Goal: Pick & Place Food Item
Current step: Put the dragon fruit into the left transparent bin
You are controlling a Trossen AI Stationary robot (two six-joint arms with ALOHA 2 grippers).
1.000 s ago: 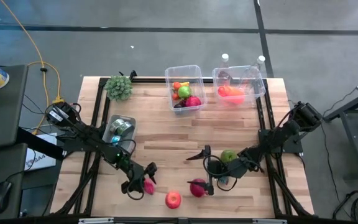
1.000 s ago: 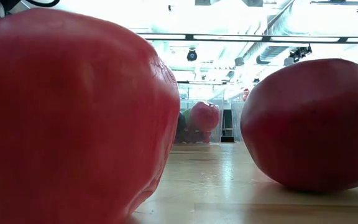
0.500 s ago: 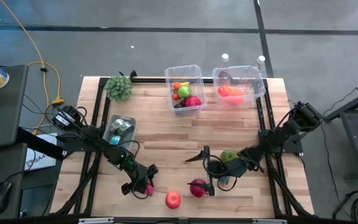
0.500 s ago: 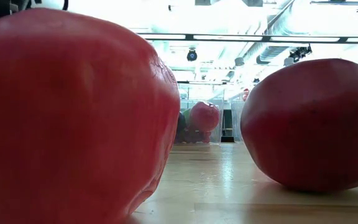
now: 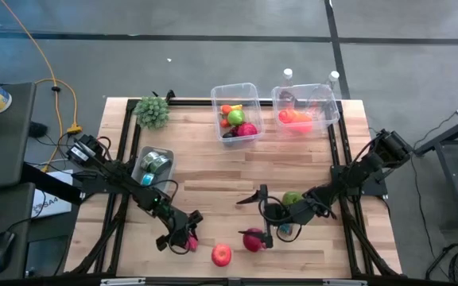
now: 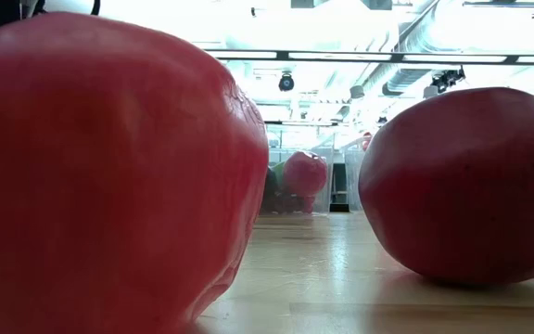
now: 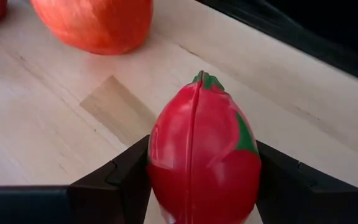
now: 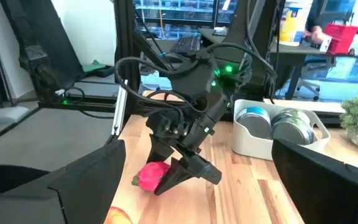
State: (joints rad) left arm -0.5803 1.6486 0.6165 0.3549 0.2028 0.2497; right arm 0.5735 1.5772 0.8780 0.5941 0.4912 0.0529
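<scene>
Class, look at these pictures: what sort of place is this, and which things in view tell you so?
Probably a robotics lab or workshop: two arms work over a framed wooden table, cables trail across a concrete floor, and desks with a monitor stand behind.

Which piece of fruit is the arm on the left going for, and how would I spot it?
Start at the wooden table and go to its near edge, left of centre. There the left gripper has its fingers on either side of a pinkish-red fruit. Unlike the round red apple beside it, this one is egg-shaped with a pointed green tip and green streaks.
</scene>
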